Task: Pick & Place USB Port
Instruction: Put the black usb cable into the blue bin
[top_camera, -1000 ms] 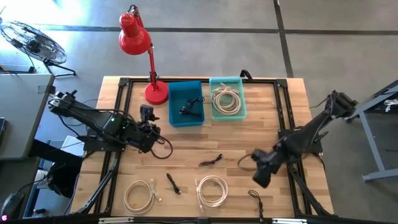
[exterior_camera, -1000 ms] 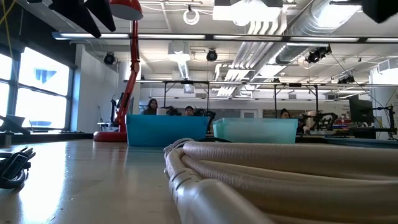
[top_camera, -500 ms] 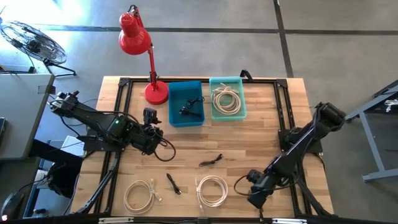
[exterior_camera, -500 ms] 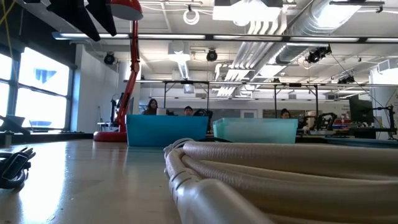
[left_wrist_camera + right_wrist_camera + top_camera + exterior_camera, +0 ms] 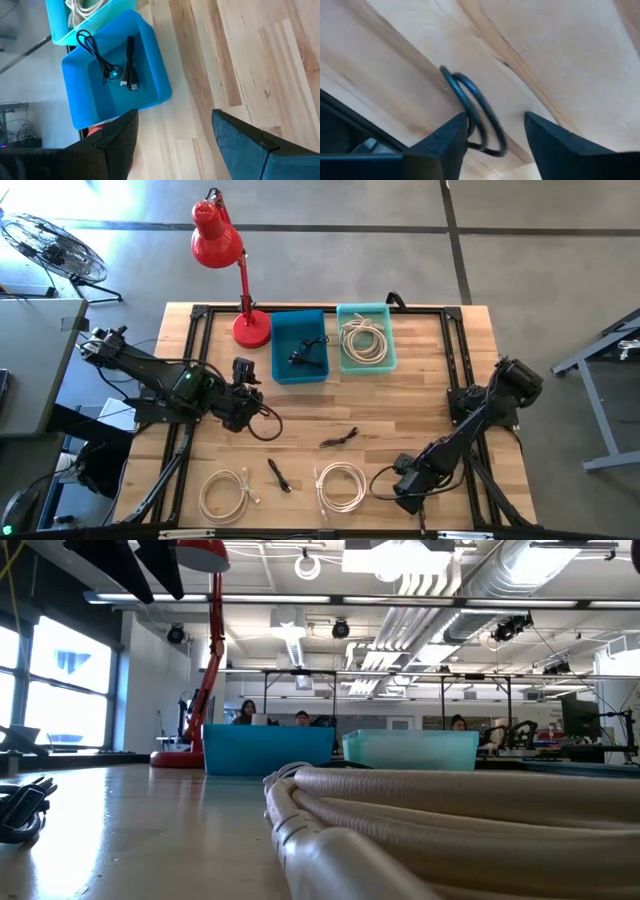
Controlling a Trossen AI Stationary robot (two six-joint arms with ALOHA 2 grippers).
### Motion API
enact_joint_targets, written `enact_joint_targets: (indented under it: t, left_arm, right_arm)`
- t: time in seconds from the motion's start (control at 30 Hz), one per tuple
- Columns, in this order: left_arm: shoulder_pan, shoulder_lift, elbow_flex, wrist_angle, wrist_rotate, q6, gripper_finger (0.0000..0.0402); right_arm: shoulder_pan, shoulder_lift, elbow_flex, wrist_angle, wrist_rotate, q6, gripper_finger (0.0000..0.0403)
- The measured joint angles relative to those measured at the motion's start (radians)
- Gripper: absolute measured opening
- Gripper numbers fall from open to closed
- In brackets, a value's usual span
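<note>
So the right gripper (image 5: 492,135) has swung down from mid-table to the near edge in the last second, looks like it's lining up a grab. Its fingers are spread and empty, straddling the small black coiled USB cable (image 5: 475,112) on the light wooden table (image 5: 420,395), the loop just ahead of the tips.

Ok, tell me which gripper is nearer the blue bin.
Left. The left gripper hovers just beside the blue bin, open. The right gripper is down at the table's near edge, far from it.
</note>
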Motion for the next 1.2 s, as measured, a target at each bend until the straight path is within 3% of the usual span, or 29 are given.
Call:
enact_joint_targets:
  t: [0.1, 0.2, 0.27, 0.4, 0.6, 0.83, 1.0, 1.2]
  left_arm:
    - [0.0, 0.0, 0.0, 0.0, 0.0, -0.001, 0.0248]
    - [0.0, 0.0, 0.0, 0.005, -0.005, 0.0, 0.0248]
    - [0.0, 0.0, 0.0, 0.03, -0.033, 0.004, 0.0248]
    - [0.0, 0.0, 0.0, 0.125, -0.098, 0.069, 0.0248]
    - [0.0, 0.0, 0.0, 0.273, -0.08, 0.262, 0.024]
    - [0.0, -0.009, -0.001, 0.261, -0.083, 0.26, 0.0221]
    - [0.0, -0.016, -0.001, 0.345, -0.135, 0.283, 0.0214]
    - [0.0, -0.015, -0.001, 0.447, -0.136, 0.328, 0.0213]
  right_arm:
    - [0.0, 0.006, 0.002, -0.021, 0.008, -0.026, 0.0123]
    - [-0.015, 0.005, 0.002, -0.038, 0.024, -0.068, 0.0036]
    - [-0.032, 0.001, 0.0, -0.059, 0.043, -0.112, 0.0013]
    - [-0.089, -0.017, 0.0, -0.109, 0.116, -0.224, 0.0008]
    - [-0.196, -0.095, -0.002, -0.21, 0.337, -0.425, 0.0004]
    - [-0.279, -0.272, -0.001, -0.306, 0.589, -0.615, 0.0002]
    - [-0.301, -0.428, -0.001, -0.246, 0.808, -0.839, 0.0001]
    - [-0.302, -0.549, -0.001, -0.014, 0.994, -1.249, 0.0001]
